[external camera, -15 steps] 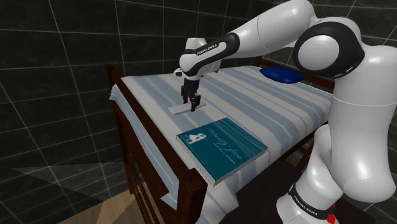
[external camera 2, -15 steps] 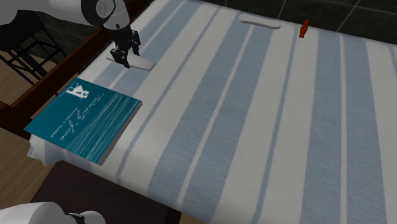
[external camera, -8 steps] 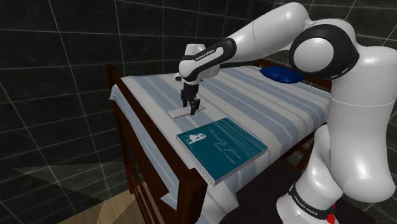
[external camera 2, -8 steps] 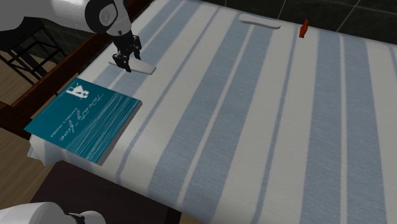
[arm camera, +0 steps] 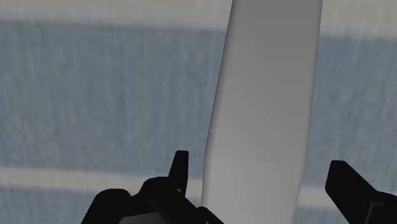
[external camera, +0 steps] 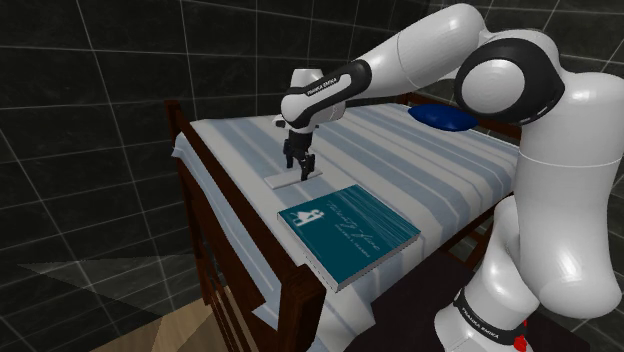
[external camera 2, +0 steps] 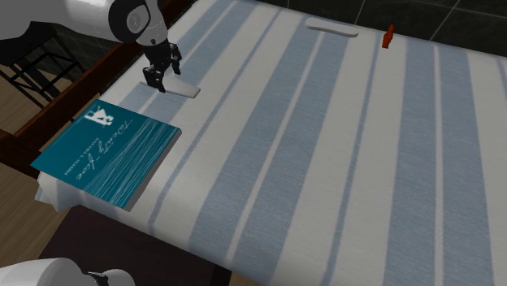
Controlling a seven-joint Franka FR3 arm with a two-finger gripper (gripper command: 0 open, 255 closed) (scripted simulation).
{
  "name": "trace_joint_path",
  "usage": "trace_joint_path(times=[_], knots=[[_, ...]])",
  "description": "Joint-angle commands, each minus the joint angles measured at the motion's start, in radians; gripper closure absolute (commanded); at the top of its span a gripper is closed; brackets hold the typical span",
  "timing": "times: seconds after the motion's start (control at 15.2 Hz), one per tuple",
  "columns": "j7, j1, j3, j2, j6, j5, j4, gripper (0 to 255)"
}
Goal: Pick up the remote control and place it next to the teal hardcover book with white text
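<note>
One plain white remote control [external camera: 282, 180] lies flat on the blue-and-white striped bed cover [external camera: 430, 170]. It is near the bed's edge on the shoulder view's left, close to the teal hardcover book [external camera: 350, 232] but apart from it. It is drawn as a bare slab with no markings to make out.

The white arm [external camera: 400, 60] reaches down over the remote control. In the shoulder view the jaws hide part of it, so only its ends show.

In the wrist view the jaws stand spread, with one black fingertip [arm camera: 181, 167] on either side of the remote control [arm camera: 264, 108]. A strip of bed cover shows between each fingertip and the slab, so it is straddled, not pinched. Both of its ends are cut off by the frame.

In the second exterior view the book's [external camera 2: 106, 154] white script is too fine to read. Near the far side of the bed lie another flat white object [external camera 2: 331, 28] and a small red thing [external camera 2: 388, 35]; I cannot tell what either is.

A blue cushion [external camera: 440, 116] is partly hidden behind the arm in the shoulder view.
</note>
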Motion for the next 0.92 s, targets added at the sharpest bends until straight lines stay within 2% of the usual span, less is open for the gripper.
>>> trace_joint_path(times=[0.0, 0.07, 0.33, 0.86], knots=[[0.0, 0.0, 0.0, 0.0, 0.0, 0.0, 0.0, 0], [0.0, 0.0, 0.0, 0.0, 0.0, 0.0, 0.0, 0], [0.024, 0.01, -0.016, -0.058, -0.107, -0.038, 0.056, 0], [0.024, 0.01, -0.016, -0.058, -0.107, -0.038, 0.056, 0]])
